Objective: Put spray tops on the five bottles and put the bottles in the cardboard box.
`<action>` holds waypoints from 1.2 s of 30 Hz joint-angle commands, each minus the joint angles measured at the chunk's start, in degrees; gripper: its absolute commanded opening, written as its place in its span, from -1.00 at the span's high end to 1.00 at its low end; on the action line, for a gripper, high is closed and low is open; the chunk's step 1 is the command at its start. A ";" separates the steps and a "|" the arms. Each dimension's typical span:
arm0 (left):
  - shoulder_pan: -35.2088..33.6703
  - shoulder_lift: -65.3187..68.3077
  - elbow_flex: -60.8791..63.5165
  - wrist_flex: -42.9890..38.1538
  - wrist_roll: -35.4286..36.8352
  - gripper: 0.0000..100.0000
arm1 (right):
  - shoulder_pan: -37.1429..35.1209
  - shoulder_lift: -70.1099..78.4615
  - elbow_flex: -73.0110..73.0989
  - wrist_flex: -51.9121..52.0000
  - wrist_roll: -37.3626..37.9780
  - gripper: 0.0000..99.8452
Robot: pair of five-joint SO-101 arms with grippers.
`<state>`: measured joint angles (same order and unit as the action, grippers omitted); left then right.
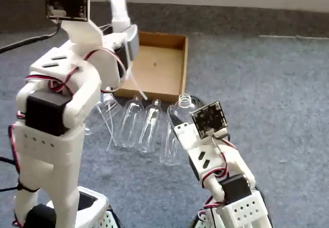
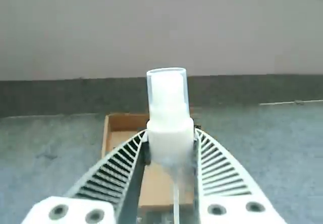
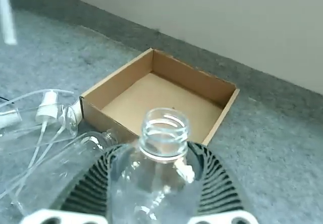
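My left gripper is raised above the near edge of the cardboard box and is shut on a white spray top with a clear cap; its thin tube hangs down. My right gripper is shut on a clear bottle, held upright with its open neck up, just in front of the box. Two more clear bottles lie side by side on the carpet between the arms. The box is empty.
Loose spray tops with long tubes and another lying bottle rest on the grey carpet beside the box. A dark skirting strip runs along the wall behind. Open carpet lies to the right.
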<state>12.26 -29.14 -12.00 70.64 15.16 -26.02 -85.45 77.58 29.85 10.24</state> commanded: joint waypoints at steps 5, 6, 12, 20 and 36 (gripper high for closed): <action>11.47 -0.66 7.34 -15.47 -3.25 0.95 | -4.00 -2.24 0.13 -1.89 -0.53 0.99; 12.18 -1.10 9.01 -17.23 -3.96 0.95 | -4.09 -2.24 0.13 -1.89 -0.53 0.99; 12.88 -0.75 11.12 -20.04 -4.22 0.95 | -4.18 -2.24 0.22 -1.98 -0.53 0.99; 12.97 -1.27 15.08 -19.96 -4.22 0.95 | -4.26 -2.24 0.04 -2.07 -0.53 0.99; 19.21 -8.75 21.23 -12.92 -0.79 0.94 | -1.63 -2.15 -0.31 -2.07 -4.66 0.99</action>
<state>30.37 -32.48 8.13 57.36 12.70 -29.45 -86.77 78.46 29.14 6.37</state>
